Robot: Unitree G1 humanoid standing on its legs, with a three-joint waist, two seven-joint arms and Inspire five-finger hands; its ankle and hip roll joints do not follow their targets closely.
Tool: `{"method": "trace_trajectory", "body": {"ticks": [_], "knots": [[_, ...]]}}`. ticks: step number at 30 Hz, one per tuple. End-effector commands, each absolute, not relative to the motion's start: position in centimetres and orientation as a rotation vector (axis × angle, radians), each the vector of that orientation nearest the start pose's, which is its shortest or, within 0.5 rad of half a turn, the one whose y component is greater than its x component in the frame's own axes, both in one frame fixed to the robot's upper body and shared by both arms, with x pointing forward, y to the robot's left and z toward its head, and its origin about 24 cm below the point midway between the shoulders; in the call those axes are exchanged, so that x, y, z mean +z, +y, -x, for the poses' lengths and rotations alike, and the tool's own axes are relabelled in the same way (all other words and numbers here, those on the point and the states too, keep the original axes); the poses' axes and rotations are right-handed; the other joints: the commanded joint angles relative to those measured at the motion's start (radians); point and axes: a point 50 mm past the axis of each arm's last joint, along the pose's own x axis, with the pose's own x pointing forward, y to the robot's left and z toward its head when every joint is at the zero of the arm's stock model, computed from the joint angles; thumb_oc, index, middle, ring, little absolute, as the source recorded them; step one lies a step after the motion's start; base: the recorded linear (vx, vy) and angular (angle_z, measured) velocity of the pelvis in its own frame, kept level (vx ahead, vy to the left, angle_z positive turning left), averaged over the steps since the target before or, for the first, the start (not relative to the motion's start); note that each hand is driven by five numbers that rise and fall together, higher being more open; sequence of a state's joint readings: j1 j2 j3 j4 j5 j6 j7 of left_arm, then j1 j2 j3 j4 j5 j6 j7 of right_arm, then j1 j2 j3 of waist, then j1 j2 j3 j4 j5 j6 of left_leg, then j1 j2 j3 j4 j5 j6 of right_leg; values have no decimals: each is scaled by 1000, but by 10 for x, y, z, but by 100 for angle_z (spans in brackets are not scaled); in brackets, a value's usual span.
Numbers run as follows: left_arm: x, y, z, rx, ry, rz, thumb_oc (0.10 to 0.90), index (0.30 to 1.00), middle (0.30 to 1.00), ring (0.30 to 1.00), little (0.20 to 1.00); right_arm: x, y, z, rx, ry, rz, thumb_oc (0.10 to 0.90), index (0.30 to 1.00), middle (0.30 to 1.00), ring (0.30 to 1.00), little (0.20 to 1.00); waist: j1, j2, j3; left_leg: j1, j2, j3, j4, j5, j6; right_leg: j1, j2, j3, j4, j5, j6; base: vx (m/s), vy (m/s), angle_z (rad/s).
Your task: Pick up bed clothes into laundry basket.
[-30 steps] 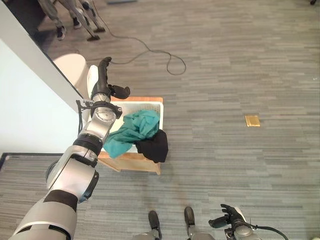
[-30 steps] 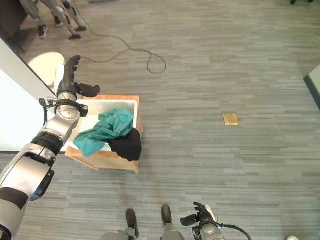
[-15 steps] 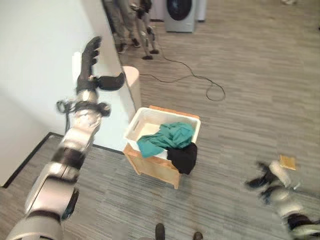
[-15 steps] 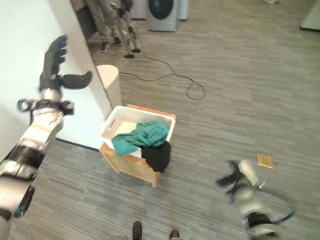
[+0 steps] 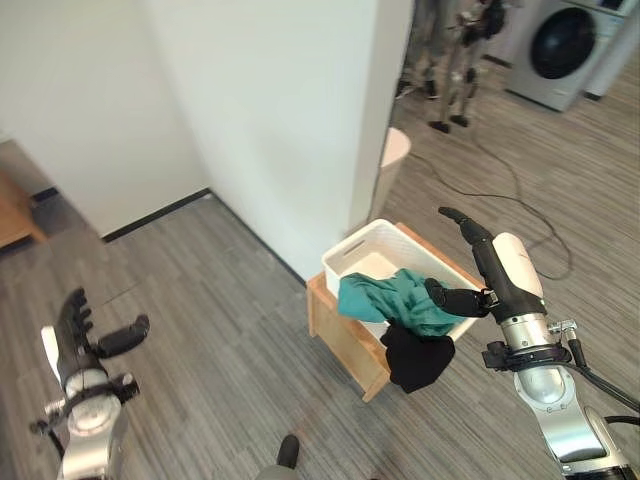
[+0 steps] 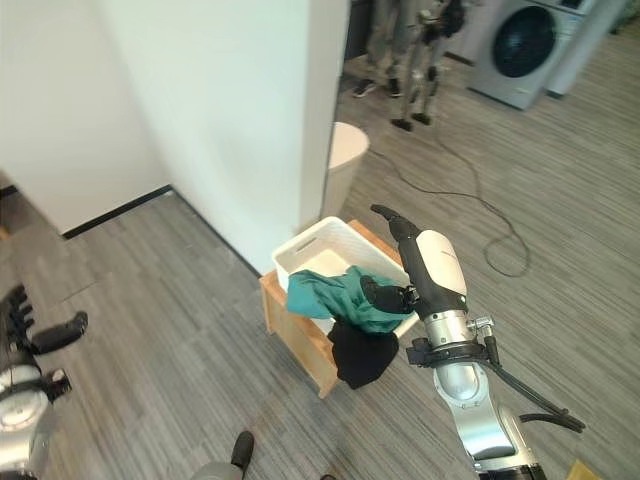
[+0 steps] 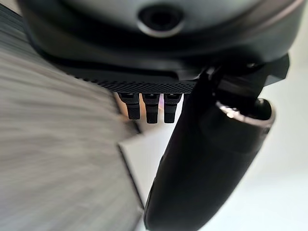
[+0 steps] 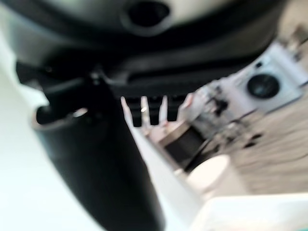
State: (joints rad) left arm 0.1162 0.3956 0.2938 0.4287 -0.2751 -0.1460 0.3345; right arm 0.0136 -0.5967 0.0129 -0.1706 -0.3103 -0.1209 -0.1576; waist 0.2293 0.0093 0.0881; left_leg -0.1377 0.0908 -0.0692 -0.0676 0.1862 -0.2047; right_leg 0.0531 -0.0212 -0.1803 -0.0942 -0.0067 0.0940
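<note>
A white laundry basket (image 5: 365,255) sits on a low wooden stand (image 5: 340,325) by the wall corner. A teal cloth (image 5: 385,300) lies in it and hangs over its near rim, and a black cloth (image 5: 415,360) droops down the stand's front. My right hand (image 5: 500,265) is raised at the basket's right side with straight fingers, open; its thumb (image 5: 455,300) points at the teal cloth, and I cannot tell whether it touches. My left hand (image 5: 75,340) hangs low at the far left over bare floor, open and holding nothing.
A white wall corner (image 5: 300,120) stands right behind the basket, with a round cream bin (image 5: 393,160) beside it. A washing machine (image 5: 565,50) and someone's legs (image 5: 440,60) are at the far right. Wooden furniture (image 5: 15,205) sits at the far left.
The whole view has swung round, so the camera moved. My left arm has dropped from beside the wall to low at the left. My right hand has risen beside the basket. The clothes lie as before.
</note>
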Motion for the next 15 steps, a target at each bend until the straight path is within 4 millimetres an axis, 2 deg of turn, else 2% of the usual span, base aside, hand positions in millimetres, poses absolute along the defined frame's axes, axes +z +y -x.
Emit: {"method": "trace_trajectory", "body": {"ticks": [1, 2, 3, 4, 5, 6, 7, 8, 9, 10, 11, 12, 13, 14, 15], "knots": [[46, 359, -209, 730, 5, -203, 800, 900, 900, 900, 900, 151, -207, -263, 7, -542, 832, 800, 900, 900, 900, 900, 21, -25, -58, -166, 54, 74, -20, -30, -16, 45, 41, 152, 46, -172, 67, -46, -219, 75], [24, 349, -205, 701, 92, -148, 800, 900, 900, 900, 900, 138, -204, -269, 21, -478, 822, 800, 900, 900, 900, 900, -12, -32, -34, -106, 35, 190, 39, -83, 62, 46, 74, 248, 112, -197, 41, -19, -217, 113], [23, 349, -204, 701, 93, -147, 800, 900, 900, 900, 900, 137, -204, -270, 21, -477, 823, 800, 900, 900, 900, 900, -14, -34, -33, -102, 31, 190, 41, -93, 62, 50, 70, 246, 113, -205, 42, -142, -17, 228], [15, 343, -202, 671, 133, -154, 800, 900, 900, 900, 900, 133, -206, -270, 8, -455, 818, 800, 900, 900, 900, 900, -38, -30, -20, -86, 28, 226, 119, -114, 89, 41, 70, 257, 139, -199, 29, -210, 42, 400], [9, 337, -201, 644, 158, -159, 800, 900, 900, 900, 900, 131, -207, -269, -4, -443, 814, 800, 900, 900, 900, 900, -56, -26, -10, -70, 29, 242, 173, -120, 95, 29, 60, 241, 156, -181, 20, -353, 68, 393], [4, 332, -200, 620, 182, -172, 800, 900, 900, 900, 900, 129, -209, -267, -18, -432, 807, 800, 900, 900, 900, 900, -72, -28, -2, -52, 27, 254, 213, -148, 97, 18, 38, 211, 166, -163, 18, -462, 83, 419], [0, 327, -199, 596, 204, -196, 800, 900, 900, 900, 900, 122, -217, -262, -60, -397, 795, 800, 900, 900, 900, 900, -96, -38, 10, -6, 48, 296, 261, -196, 102, 11, -14, 115, 169, -141, 24, -349, 65, 371], [0, 327, -199, 596, 204, -196, 800, 900, 900, 900, 900, 122, -218, -262, -60, -398, 795, 800, 900, 900, 900, 900, -98, -37, 10, -9, 48, 292, 260, -191, 102, 10, -13, 111, 167, -137, 23, -333, 81, 355], [0, 323, -200, 582, 200, -195, 800, 900, 900, 900, 900, 118, -221, -260, -79, -379, 793, 800, 900, 900, 900, 900, -109, -41, 10, 25, 78, 335, 271, -201, 104, 8, -35, 51, 166, -131, 24, -290, 158, 207], [3, 318, -200, 568, 181, -174, 800, 900, 900, 900, 900, 108, -229, -256, -111, -331, 786, 800, 900, 900, 900, 900, -122, -42, 3, 97, 161, 451, 257, -201, 92, 12, -80, -82, 159, -126, 28, -277, 157, 123], [3, 317, -200, 567, 182, -174, 800, 900, 900, 900, 900, 108, -229, -255, -111, -330, 786, 800, 900, 900, 900, 900, -125, -42, 4, 99, 160, 448, 255, -200, 91, 16, -80, -85, 157, -126, 28, -234, 186, 155], [4, 315, -200, 560, 171, -168, 800, 900, 900, 900, 900, 105, -231, -254, -125, -315, 779, 800, 900, 900, 900, 900, -130, -39, -4, 127, 184, 493, 230, -191, 77, 17, -95, -132, 150, -117, 35, -68, 227, 258], [10, 315, -201, 555, 145, -174, 800, 900, 900, 900, 900, 99, -238, -253, -162, -281, 757, 800, 900, 900, 900, 900, -134, -38, -21, 169, 214, 552, 188, -188, 42, 47, -124, -216, 139, -113, 56, -70, 230, 235], [10, 315, -201, 554, 145, -175, 800, 900, 900, 900, 900, 98, -238, -253, -162, -281, 756, 800, 900, 900, 900, 900, -137, -38, -21, 169, 213, 548, 186, -186, 41, 49, -124, -221, 137, -112, 57, -56, 237, 193], [16, 316, -203, 550, 119, -182, 800, 900, 900, 900, 900, 98, -240, -253, -176, -275, 748, 800, 900, 900, 900, 900, -132, -37, -21, 163, 222, 586, 176, -167, 38, 58, -137, -259, 131, -105, 60, -94, 204, 107]]}}
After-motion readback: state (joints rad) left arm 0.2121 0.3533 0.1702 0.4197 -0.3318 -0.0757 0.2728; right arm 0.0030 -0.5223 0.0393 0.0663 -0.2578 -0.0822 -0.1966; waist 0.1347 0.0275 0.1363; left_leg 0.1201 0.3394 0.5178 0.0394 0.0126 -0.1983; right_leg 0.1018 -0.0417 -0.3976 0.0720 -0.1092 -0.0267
